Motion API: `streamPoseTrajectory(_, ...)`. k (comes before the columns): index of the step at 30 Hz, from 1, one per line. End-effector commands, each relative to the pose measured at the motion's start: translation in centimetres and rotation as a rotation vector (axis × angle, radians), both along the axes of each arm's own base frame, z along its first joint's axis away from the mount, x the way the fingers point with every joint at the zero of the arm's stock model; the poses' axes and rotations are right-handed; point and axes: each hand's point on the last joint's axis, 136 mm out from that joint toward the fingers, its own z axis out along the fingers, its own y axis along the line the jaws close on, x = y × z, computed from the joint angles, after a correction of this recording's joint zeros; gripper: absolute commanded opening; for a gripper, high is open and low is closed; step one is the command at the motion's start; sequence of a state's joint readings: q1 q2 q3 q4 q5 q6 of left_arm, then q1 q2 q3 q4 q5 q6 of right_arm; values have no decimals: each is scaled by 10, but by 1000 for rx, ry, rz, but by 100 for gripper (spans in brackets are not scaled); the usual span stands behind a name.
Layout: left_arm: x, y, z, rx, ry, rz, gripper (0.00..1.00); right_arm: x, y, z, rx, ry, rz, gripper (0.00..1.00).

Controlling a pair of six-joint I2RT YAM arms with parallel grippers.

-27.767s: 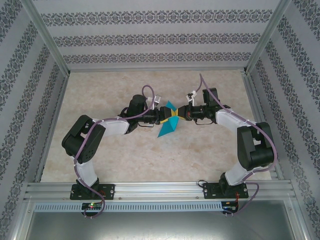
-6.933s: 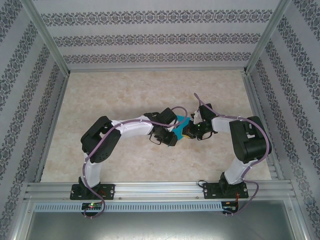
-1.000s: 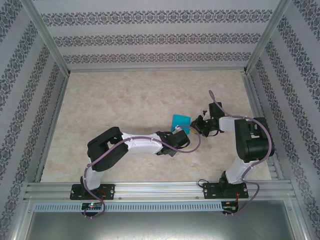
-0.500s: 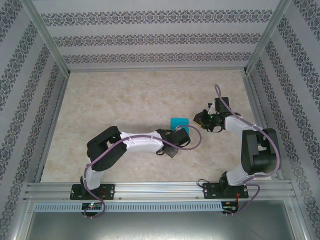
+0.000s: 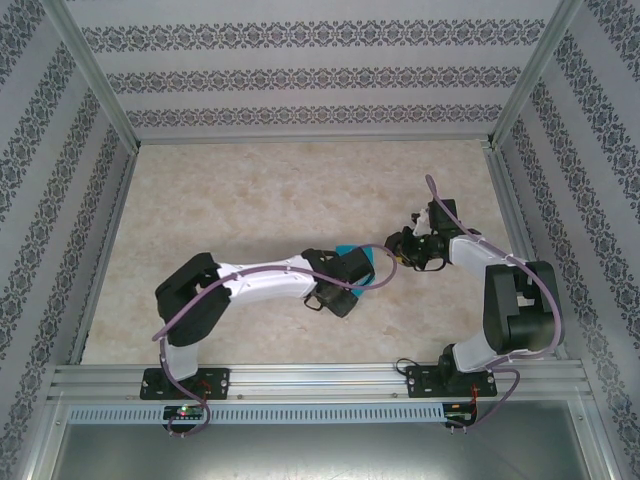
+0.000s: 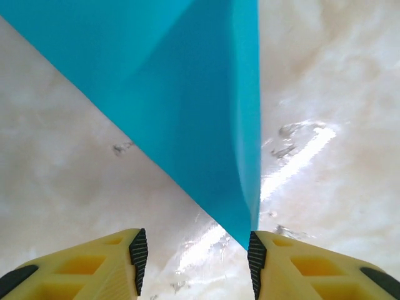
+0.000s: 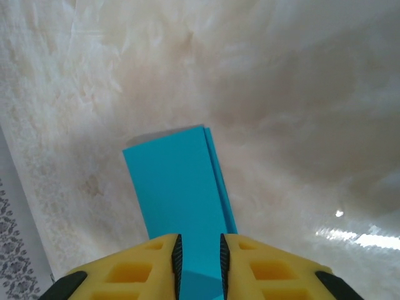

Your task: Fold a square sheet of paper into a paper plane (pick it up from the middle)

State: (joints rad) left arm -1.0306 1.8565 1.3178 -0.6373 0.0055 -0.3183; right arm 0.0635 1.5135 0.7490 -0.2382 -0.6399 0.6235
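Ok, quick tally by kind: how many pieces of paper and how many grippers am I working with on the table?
Paper: 1, the folded turquoise paper
Grippers: 2, the left gripper and the right gripper
Total: 3

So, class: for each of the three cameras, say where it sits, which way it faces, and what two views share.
Top external: above and behind the bases, looking down on the table, left arm, right arm and folded sheet of paper.
Left wrist: on the left arm, looking down past the open left gripper at the sheet's pointed corner.
Right wrist: on the right arm, looking along the sheet through the right gripper's narrow gap.
Shared: both wrist views show the sheet on the table.
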Motion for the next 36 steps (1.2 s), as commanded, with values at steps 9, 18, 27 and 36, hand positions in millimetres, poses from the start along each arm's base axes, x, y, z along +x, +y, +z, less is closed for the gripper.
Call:
streamPoseTrajectory(9,7,-23,58,-255,49,26,42,-36,20,-7,65,29,81,31)
streamPoseTrajectory(18,-3,-48,76,-401,123,-13,27,-48,29,-12,97,50,95,29)
streamPoseTrajectory(27,-9,-54,40,-380,212,-15,22,-50,35,-13,125,56,99,22)
streamPoseTrajectory(36,13,-41,14,-327,177,50,20,-53,33,-21,109,74,102,21)
